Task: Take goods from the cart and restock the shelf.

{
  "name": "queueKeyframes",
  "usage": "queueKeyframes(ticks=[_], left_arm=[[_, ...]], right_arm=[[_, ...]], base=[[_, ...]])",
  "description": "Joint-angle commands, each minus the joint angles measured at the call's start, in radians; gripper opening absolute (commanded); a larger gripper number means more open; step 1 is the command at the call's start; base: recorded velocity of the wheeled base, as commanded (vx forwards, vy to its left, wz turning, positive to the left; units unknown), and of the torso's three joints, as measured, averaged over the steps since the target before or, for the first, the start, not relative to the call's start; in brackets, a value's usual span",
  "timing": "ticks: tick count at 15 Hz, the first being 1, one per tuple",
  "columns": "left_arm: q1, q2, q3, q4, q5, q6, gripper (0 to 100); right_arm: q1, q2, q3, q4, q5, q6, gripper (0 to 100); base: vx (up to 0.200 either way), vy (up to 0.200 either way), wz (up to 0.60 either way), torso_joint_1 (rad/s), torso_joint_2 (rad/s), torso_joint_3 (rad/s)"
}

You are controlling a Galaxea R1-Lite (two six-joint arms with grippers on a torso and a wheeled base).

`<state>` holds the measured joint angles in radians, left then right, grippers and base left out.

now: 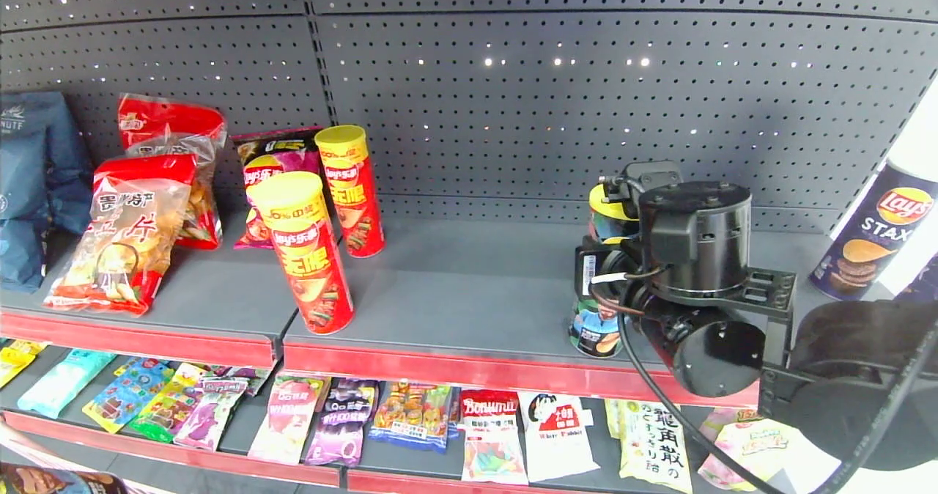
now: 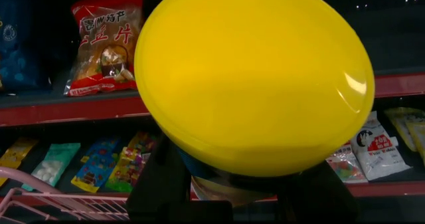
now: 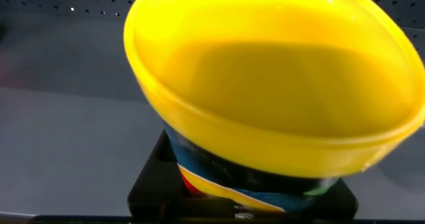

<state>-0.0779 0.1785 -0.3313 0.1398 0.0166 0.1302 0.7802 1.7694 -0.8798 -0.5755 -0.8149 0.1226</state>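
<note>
Head view: right gripper (image 1: 612,274) closed around a yellow-lidded chip can (image 1: 595,333), upright on the shelf (image 1: 469,296) by its front edge. Left wrist view: left gripper (image 2: 232,197) clasps a second can (image 2: 255,78) near the cart (image 2: 60,201). Right wrist view: lid (image 3: 265,84) close up (likely a light, stiff, slick tube; a gentle mid-body grip suits)

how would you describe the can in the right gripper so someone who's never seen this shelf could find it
Start at the upper grey shelf with the red front strip and go to its right half. There the right gripper is clamped on a can standing near the front edge. Its body is dark blue under a yellow lid, whereas the cans to the left are red.
</note>
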Motion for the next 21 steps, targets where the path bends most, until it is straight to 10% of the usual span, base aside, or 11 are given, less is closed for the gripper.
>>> queueKeyframes(ticks=[1,21], left_arm=[[0.0,0.001,0.001,0.0,0.0,0.0,0],[0.0,-0.019,0.028,0.0,-0.001,0.0,0]], right_arm=[[0.002,0.005,-0.01,0.0,0.0,0.002,0],[0.016,-0.005,-0.019,0.0,0.002,0.005,0]], base=[[0.0,0.0,0.0,0.0,0.0,0.0],[0.0,0.0,0.0,0.0,0.0,0.0]])
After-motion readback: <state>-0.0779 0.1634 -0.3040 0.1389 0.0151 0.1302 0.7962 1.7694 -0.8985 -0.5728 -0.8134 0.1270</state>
